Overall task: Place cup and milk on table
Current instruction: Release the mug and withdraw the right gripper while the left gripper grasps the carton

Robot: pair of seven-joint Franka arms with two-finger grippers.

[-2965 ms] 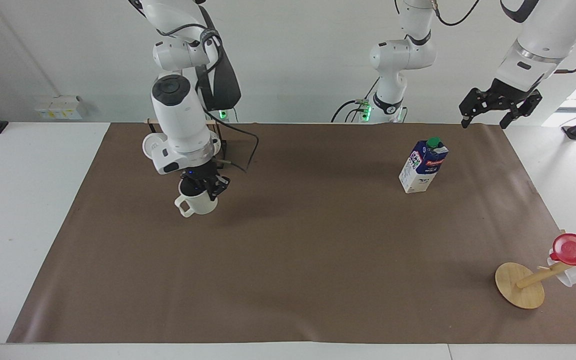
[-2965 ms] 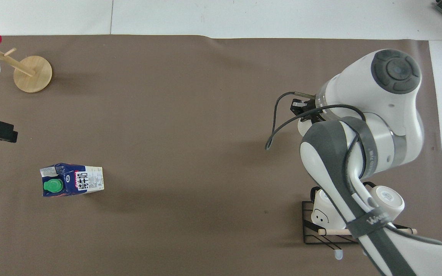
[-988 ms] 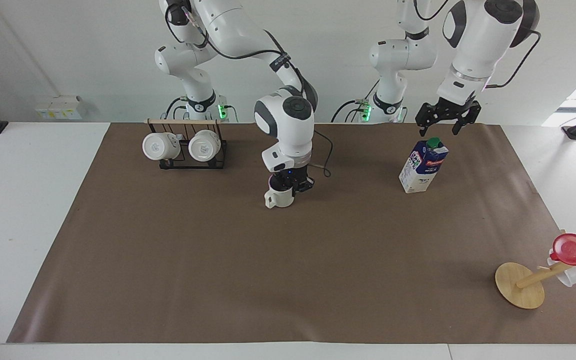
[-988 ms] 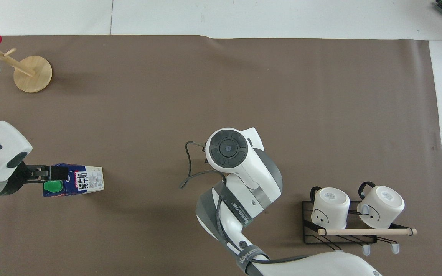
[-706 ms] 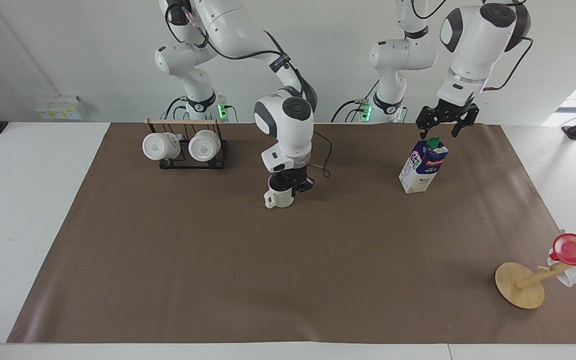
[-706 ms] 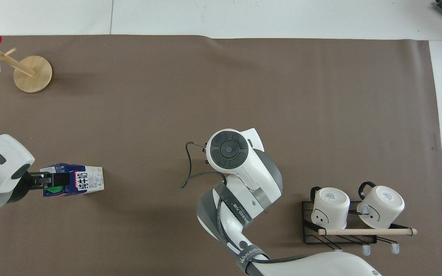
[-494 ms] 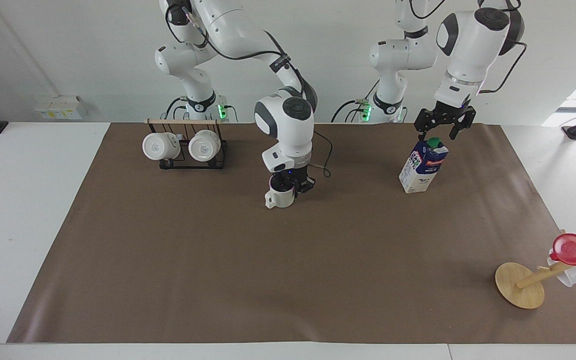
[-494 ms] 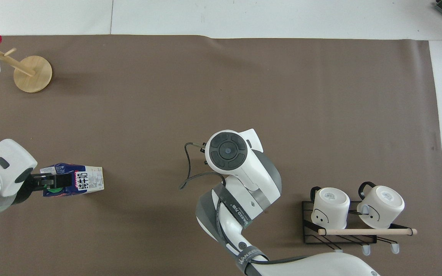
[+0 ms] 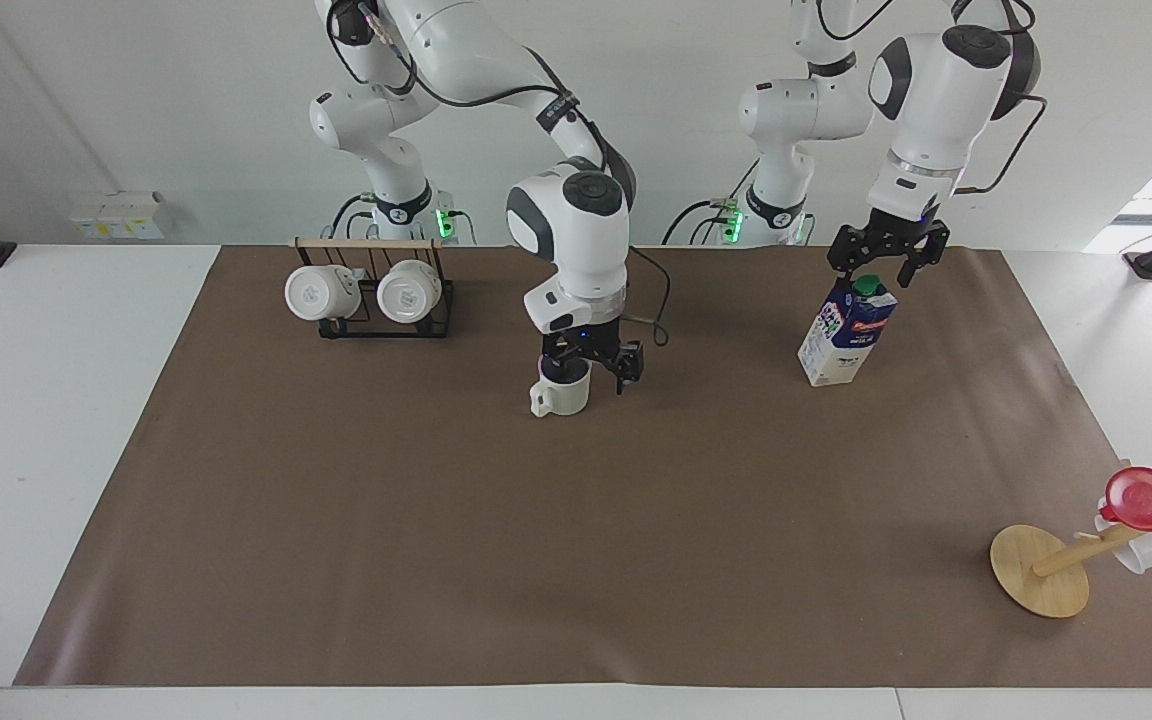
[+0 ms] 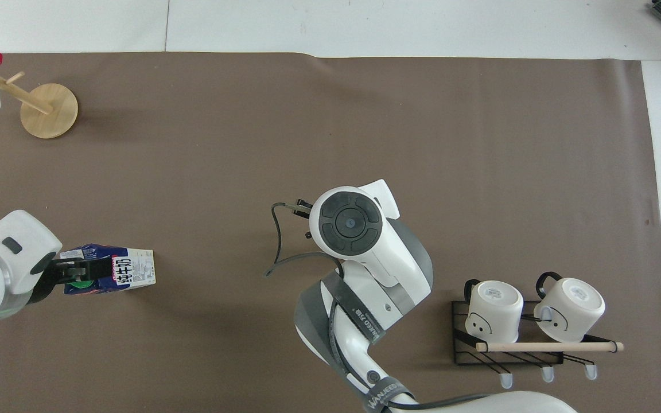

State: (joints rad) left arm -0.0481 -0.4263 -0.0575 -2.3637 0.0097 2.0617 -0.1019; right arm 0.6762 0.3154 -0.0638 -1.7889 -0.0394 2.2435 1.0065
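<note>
**Cup set down, carton about to be taken**

The cup (image 9: 560, 396) stands on the tabletop (image 9: 66, 330) mid-mat; the right hand (image 9: 588, 368) hovers spread over it. The left hand (image 9: 874, 263) straddles the top of the milk (image 9: 844, 332), open, probably to grasp it.

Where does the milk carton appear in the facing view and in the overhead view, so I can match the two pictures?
Facing view: the milk carton stands on the brown mat toward the left arm's end of the table, under the left pincer.
Overhead view: the milk carton is low in the picture, its cap end partly covered by the left pincer.
Shared landmark: the round bamboo disc, farther from the robots than the carton.
</note>
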